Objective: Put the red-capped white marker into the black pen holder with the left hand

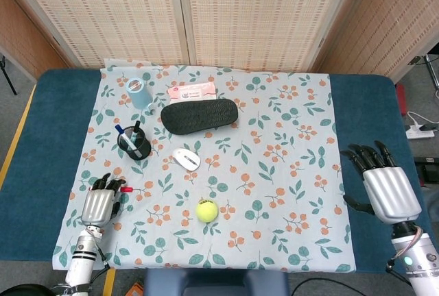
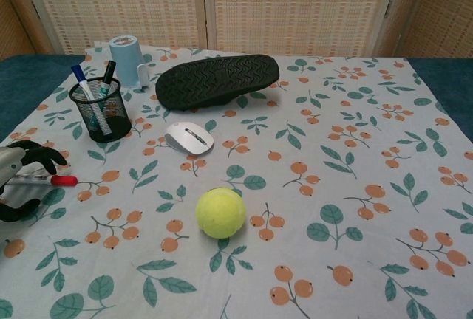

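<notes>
Chest view: red-capped white marker (image 2: 46, 179) flat on the surface, left hand (image 2: 16, 179) over it, fingers (image 2: 38, 153) curled above the barrel, grasp impossible to tell. Black pen holder (image 2: 100, 109) beyond the fingertips. Right hand (image 1: 385, 186) spread, holding nothing.

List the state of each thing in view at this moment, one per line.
Left hand: fingers curled over the marker, no grip visible.
Right hand: open, holding nothing, over the blue table edge.
Red-capped white marker: lying flat on the cloth, capped.
Black pen holder: upright, two pens inside.
Slipper: sole up.
Computer mouse: right way up.
Tennis ball: resting on the cloth.
Blue cup: upside down.
</notes>
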